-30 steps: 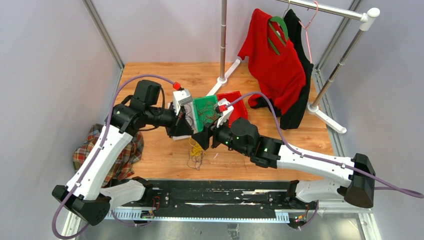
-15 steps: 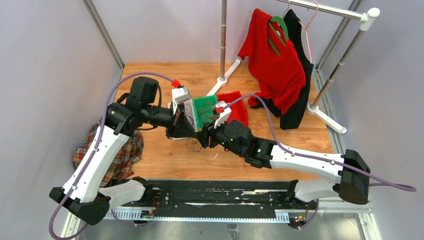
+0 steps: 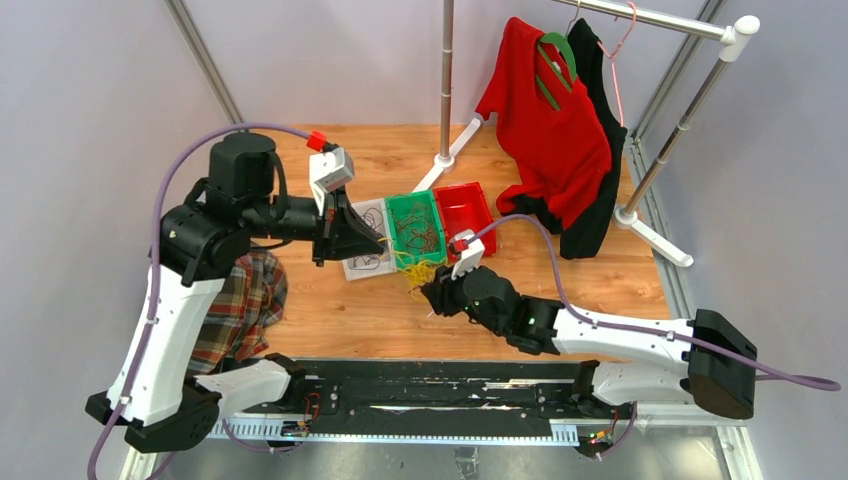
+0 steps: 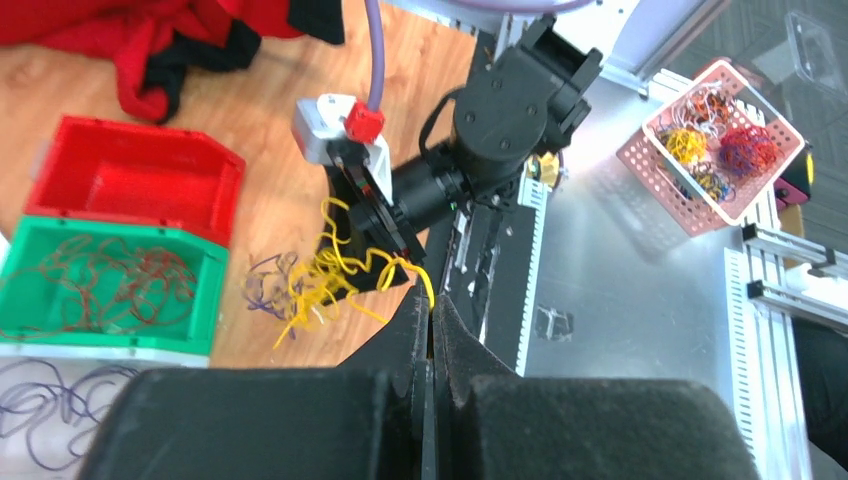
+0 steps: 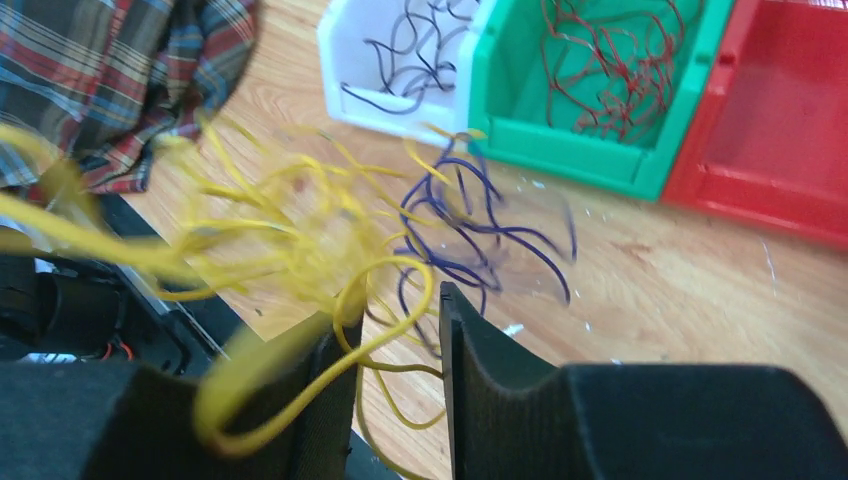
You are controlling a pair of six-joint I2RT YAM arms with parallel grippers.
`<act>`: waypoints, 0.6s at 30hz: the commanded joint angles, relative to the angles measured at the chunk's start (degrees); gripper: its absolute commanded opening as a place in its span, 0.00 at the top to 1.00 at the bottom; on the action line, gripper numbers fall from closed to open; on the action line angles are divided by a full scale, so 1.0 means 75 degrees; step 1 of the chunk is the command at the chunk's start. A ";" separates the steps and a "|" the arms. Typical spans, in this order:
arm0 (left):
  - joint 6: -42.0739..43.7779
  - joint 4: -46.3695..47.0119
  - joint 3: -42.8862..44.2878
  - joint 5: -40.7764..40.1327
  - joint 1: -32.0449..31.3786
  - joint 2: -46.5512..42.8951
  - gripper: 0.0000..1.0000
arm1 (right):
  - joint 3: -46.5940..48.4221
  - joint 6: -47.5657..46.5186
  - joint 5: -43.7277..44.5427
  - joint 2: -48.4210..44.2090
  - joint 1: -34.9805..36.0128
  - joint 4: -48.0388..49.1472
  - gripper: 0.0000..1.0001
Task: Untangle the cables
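Observation:
The cables are a yellow tangle (image 3: 420, 272) with dark purple strands (image 5: 470, 220) hanging with it above the wooden table, just in front of the bins. My left gripper (image 4: 431, 300) is shut on one yellow strand, which runs taut from the yellow tangle (image 4: 320, 280); in the top view the left gripper (image 3: 380, 240) is left of the tangle. My right gripper (image 5: 395, 310) is beside the hanging tangle, its jaws apart, with yellow loops (image 5: 280, 220) passing between them and over its left finger (image 5: 300, 400). The right gripper (image 3: 428, 293) sits just near of the tangle.
Three bins stand in a row: white (image 5: 400, 112) with dark strands, green (image 5: 600, 160) with red-brown strands, red (image 5: 780, 190). A plaid cloth (image 3: 235, 310) lies at the left edge. A clothes rack foot (image 3: 450, 155) and a hanging red shirt (image 3: 550, 110) stand behind. A pink basket (image 4: 645, 160) sits off the table.
My left arm has moved up with its yellow strand. My right arm has moved nearer and right, its jaws narrowing around yellow loops. The tangle has shifted toward the bins.

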 commanded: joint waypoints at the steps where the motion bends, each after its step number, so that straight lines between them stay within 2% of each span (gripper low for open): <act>1: -0.0182 -0.0086 0.0876 -0.0246 -0.0050 0.0097 1.00 | -0.0559 0.0479 0.0453 -0.0363 -0.0018 0.0020 0.67; 10: -0.0280 -0.0089 0.2702 -0.1055 -0.0048 0.0602 1.00 | -0.1353 0.0956 0.0487 -0.0488 -0.0017 -0.0017 0.73; 15: -0.0114 -0.0089 0.3646 -0.1454 -0.0051 0.0887 1.00 | -0.1457 0.1155 0.0575 -0.0281 -0.0019 -0.0238 0.82; 18: 0.0076 -0.0087 0.3703 -0.1654 -0.0050 0.0906 1.00 | -0.1362 0.1095 0.0573 -0.0303 -0.0019 -0.0438 0.85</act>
